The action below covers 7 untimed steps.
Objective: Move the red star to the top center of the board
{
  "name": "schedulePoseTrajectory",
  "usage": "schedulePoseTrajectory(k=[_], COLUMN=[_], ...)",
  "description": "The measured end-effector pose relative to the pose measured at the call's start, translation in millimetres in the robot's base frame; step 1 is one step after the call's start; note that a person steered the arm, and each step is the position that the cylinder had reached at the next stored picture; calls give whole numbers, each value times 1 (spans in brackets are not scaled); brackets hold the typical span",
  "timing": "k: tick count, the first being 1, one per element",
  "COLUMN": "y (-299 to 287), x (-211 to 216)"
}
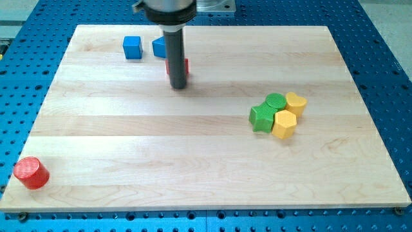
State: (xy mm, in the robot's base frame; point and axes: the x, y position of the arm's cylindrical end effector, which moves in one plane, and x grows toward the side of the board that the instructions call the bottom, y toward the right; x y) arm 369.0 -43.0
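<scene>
camera view | red star point(185, 66): near the board's point(193, 154) top centre, mostly hidden behind my rod, only red slivers show, so its pointing and long axis cannot be told | my tip point(178, 86): just below the star, seemingly touching; a bare rod, no jaws to spread or close | blue cube point(132, 48) at star's left

A pale wooden board point(193, 154) is carrying a blue cube point(132, 47), a red cylinder point(31, 173), and clustered green point(262, 118) and yellow blocks point(284, 124).
</scene>
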Motion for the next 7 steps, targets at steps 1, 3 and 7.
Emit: schedulePoseTrajectory(k=[1, 3, 7], y=[-14, -44, 21], x=[-9, -28, -56])
